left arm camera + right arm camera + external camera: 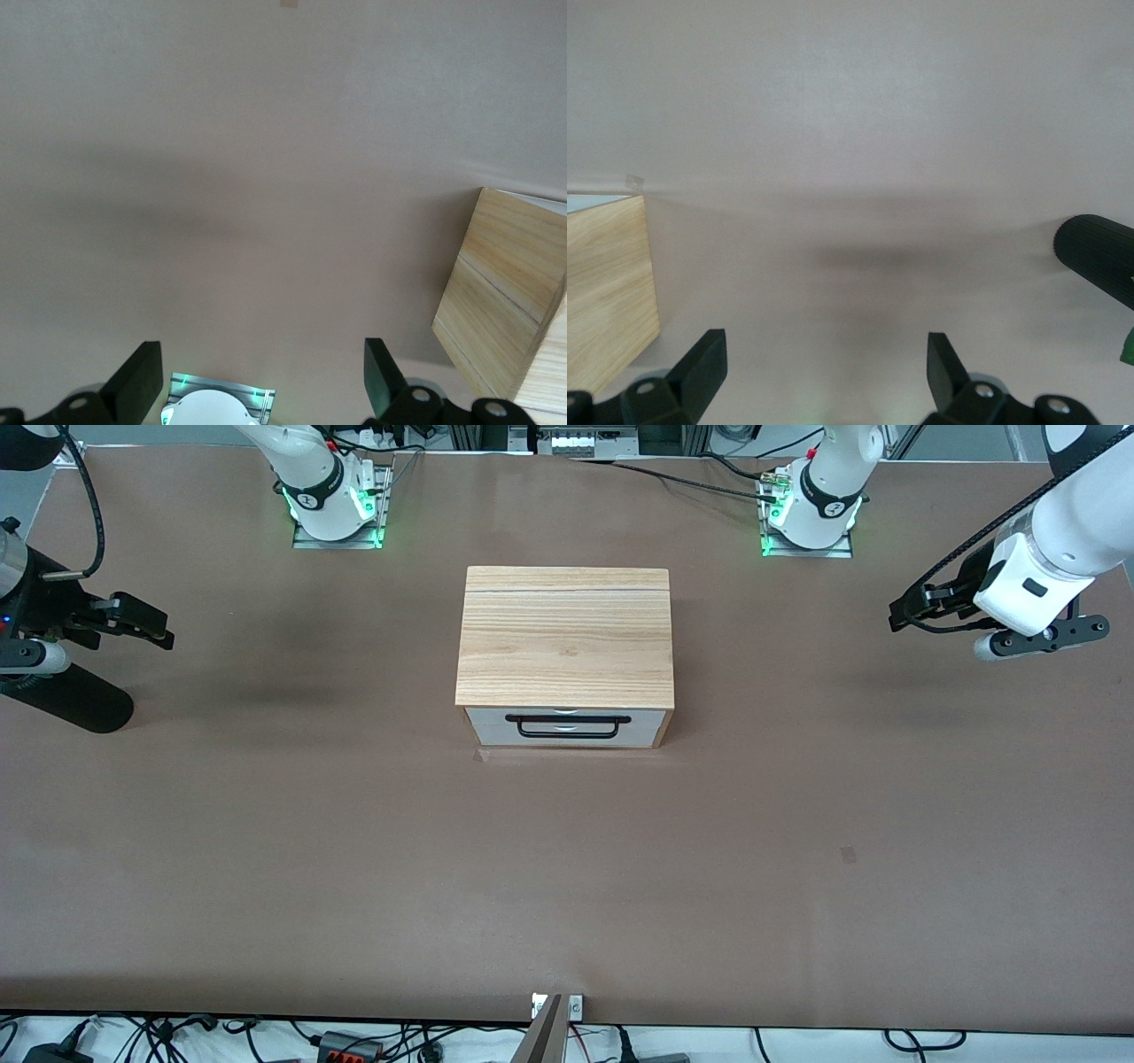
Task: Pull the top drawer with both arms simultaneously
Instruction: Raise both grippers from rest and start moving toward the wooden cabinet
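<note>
**While both arms wait: drawer shut, reach not begun**

Front view: top drawer closed in cabinet, midway between left gripper and right gripper, both well apart from it.

Left wrist view: fingers spread over table.

Right wrist view: fingers likewise spread. Next, both must reach the handle.
</note>
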Controlling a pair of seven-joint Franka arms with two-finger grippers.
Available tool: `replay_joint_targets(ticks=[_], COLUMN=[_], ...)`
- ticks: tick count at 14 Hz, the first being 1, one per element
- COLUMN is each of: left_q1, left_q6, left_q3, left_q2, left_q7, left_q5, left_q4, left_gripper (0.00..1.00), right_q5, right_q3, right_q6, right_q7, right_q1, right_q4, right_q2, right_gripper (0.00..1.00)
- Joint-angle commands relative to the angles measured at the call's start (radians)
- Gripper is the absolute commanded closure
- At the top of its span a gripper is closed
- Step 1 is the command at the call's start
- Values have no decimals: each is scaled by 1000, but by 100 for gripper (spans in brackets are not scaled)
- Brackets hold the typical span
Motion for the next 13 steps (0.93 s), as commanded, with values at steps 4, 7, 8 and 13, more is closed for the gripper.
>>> replay_joint_targets(ticks=[4, 7, 8, 13], left_q1=[9, 17, 20, 57], left_q6=[-40, -43, -44, -43], left_q3=[-1, 2, 1, 2], left_q2=[23, 32, 33, 61], left_q7=[12, 24, 29, 95], left_q5=[-25, -25, -25, -146], left_q4=[33, 43, 45, 45], left_gripper=[0, 0, 0, 0], right_q5=[5, 5, 5, 14], right_q3=[-3, -2, 0, 1], right_q6=[18, 8, 4, 2], right_q7=[7, 7, 7, -5], right_q1=[5, 7, 7, 7], right_q4=[19, 19, 19, 19], right_q2=[5, 5, 4, 10], right_gripper=[0, 0, 0, 0])
